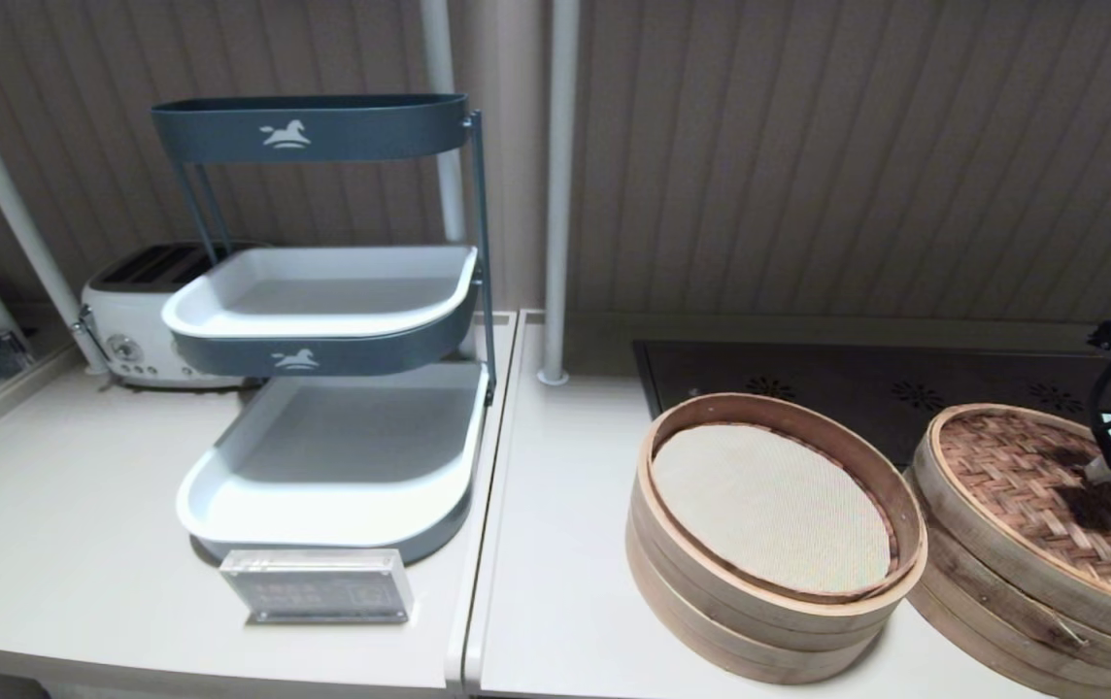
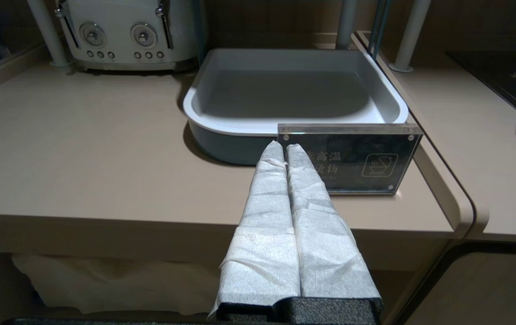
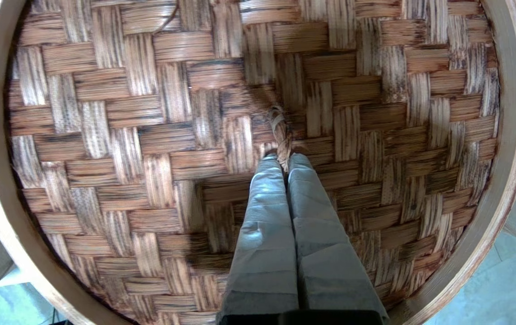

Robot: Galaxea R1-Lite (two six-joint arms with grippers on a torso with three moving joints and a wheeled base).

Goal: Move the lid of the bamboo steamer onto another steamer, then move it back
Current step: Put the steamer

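While hidden overhead, right hand (image 3: 283,159) pinching knot (image 3: 279,131).

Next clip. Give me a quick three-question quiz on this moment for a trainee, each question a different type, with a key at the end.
1. True or false: the bamboo steamer lid sits on the taller steamer that holds the white mesh liner.
2. Multiple choice: where do the right pincer tips meet? A) the lid's hoop rim B) the lid's centre knot C) the mesh liner
3. Fill in: the left pincer hangs shut before the clear ___ near the counter front edge.

Key
1. False: it rests on the shallower steamer; the taller one is open.
2. B
3. sign
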